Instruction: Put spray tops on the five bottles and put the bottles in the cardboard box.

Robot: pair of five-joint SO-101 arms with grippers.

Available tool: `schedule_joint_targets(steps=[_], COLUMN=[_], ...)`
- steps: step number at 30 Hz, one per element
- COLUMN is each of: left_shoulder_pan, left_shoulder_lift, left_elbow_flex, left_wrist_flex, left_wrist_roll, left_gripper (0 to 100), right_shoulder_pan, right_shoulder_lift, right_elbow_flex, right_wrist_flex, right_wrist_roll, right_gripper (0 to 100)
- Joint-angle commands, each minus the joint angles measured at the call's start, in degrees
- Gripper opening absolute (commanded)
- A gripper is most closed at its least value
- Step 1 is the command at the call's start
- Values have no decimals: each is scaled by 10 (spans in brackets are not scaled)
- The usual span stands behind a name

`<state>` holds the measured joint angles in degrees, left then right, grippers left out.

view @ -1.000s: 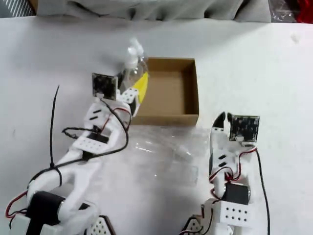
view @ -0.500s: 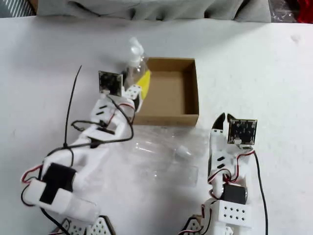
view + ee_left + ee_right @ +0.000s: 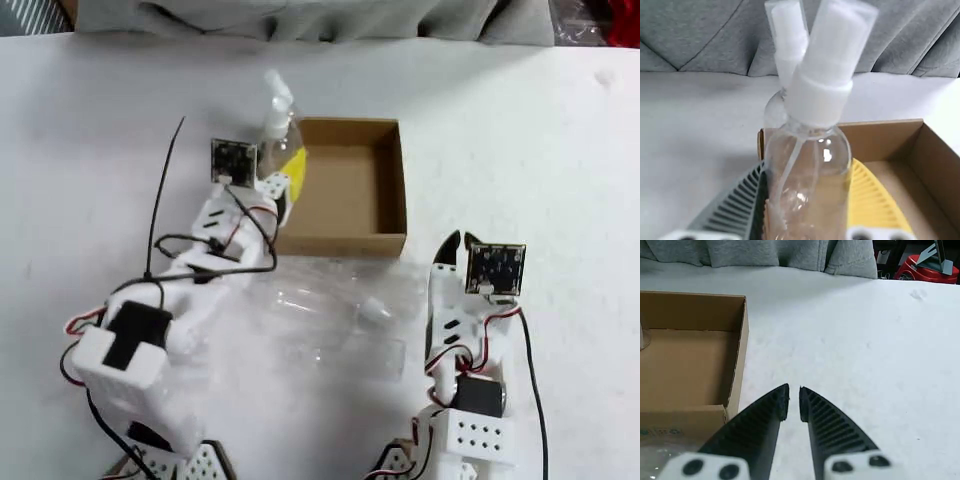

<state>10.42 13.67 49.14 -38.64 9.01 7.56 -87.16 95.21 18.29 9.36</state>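
- A clear bottle (image 3: 807, 170) with a white spray top (image 3: 832, 60) fitted is grasped between the grey and yellow fingers of the left gripper (image 3: 278, 170), at the far left corner of the cardboard box (image 3: 390, 190).
- A second spray top (image 3: 787, 35) is seen just behind the held one.
- The right gripper (image 3: 792, 402) is closed to a narrow slit with nothing in it, near and right of the box.
- Clear plastic items (image 3: 330, 320) are laid on the table (image 3: 520, 130) just near of the box, between the arms; they cannot be told apart.

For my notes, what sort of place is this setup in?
Likely a home or hobby workspace: white table, cardboard box, left gripper holding a spray bottle, grey sofa cushions behind.
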Motion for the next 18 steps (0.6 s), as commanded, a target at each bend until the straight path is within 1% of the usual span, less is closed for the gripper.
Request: schedule_joint_targets(steps=[1, 18], left_shoulder_pan=[-14, -10], left_shoulder_lift=[13, 36], left_elbow_flex=[-52, -59], left_wrist_flex=[-18, -15], left_wrist_roll=[7, 5], left_gripper=[21, 24], right_shoulder_pan=[6, 5], right_shoulder_lift=[3, -2], right_elbow_flex=[-2, 7], right_wrist_flex=[-12, -17], right_wrist_roll=[6, 9], right_gripper=[15, 15])
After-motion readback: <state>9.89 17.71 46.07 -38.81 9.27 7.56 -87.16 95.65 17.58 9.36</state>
